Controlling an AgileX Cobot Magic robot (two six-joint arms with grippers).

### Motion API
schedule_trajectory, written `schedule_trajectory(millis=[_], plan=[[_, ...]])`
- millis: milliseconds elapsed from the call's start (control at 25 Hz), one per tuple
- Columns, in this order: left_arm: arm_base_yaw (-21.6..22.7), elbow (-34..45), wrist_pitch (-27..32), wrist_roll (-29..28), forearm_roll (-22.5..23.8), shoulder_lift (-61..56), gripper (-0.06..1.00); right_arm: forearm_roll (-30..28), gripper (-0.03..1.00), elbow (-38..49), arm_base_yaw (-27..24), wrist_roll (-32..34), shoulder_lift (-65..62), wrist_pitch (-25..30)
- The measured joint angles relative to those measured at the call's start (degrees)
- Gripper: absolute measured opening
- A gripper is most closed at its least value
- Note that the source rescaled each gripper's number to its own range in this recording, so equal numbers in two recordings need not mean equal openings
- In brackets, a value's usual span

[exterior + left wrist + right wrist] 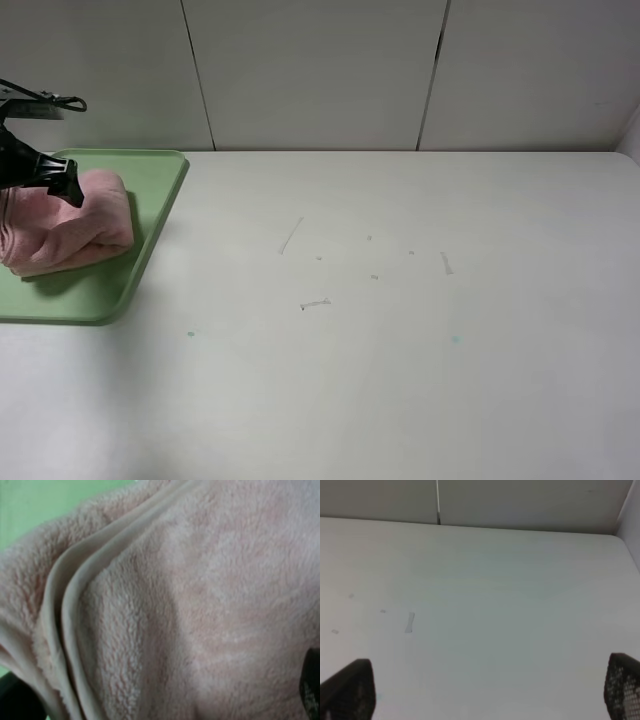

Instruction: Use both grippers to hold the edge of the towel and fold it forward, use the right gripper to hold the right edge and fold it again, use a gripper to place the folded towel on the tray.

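Note:
The pink towel (70,225) lies folded in a thick bundle on the light green tray (150,215) at the table's far left. My left gripper (48,176) hangs just over the towel's back left part. In the left wrist view the towel (210,595) fills the frame, its stitched hem (65,595) curving in doubled layers. There the left gripper (160,700) is open, its dark fingertips (312,685) far apart at the frame's corners. In the right wrist view my right gripper (485,692) is open over bare table with nothing between its fingers. It is out of the exterior view.
The white table (400,330) stretches right of the tray, with a few small scuff marks (315,303) near its middle. A pale panelled wall (320,70) runs along the table's back edge.

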Motion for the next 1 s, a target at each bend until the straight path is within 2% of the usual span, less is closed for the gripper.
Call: schedule_trajectory(millis=[160, 360, 560, 760, 1000], plan=[[0.0, 0.0, 1.6, 4.5, 0.5, 0.0, 1.00, 0.0, 1.00, 0.0, 0.0, 0.0, 0.0, 0.0], [0.0, 0.0, 3.3, 6.4, 0.5, 0.0, 1.00, 0.0, 1.00, 0.0, 0.0, 0.0, 0.0, 0.0], [0.0, 0.0, 5.5, 5.9, 0.3, -1.5, 1.00, 0.0, 1.00, 0.0, 0.0, 0.0, 0.0, 0.0], [0.0, 0.0, 7.5, 2.8, 0.2, -5.9, 1.00, 0.0, 1.00, 0.0, 0.0, 0.0, 0.0, 0.0], [0.0, 0.0, 12.9, 1.7, 0.1, -11.5, 1.00, 0.0, 1.00, 0.0, 0.0, 0.0, 0.0, 0.0]])
